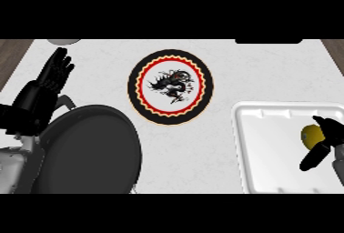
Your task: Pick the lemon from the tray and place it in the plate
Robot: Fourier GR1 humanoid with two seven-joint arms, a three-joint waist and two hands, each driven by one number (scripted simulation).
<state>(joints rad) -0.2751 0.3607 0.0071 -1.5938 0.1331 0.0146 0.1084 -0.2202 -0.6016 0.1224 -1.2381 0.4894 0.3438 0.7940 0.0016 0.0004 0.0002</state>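
One lemon (308, 135) lies in the tray (269, 150) — my right hand (328, 133) at its side.
My right hand's fingers arch over the lemon's top and right side while the thumb points away below it — spread apart, not closed on the fruit. The white tray sits at the counter's (255, 63) right edge; the black-rimmed round plate (170, 86) lies well apart, up and to its left. My left hand (53, 75) rests open, fingers up, at the far left.

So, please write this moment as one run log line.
right hand: at lemon | lemon: in tray | plate: empty | left hand: resting open
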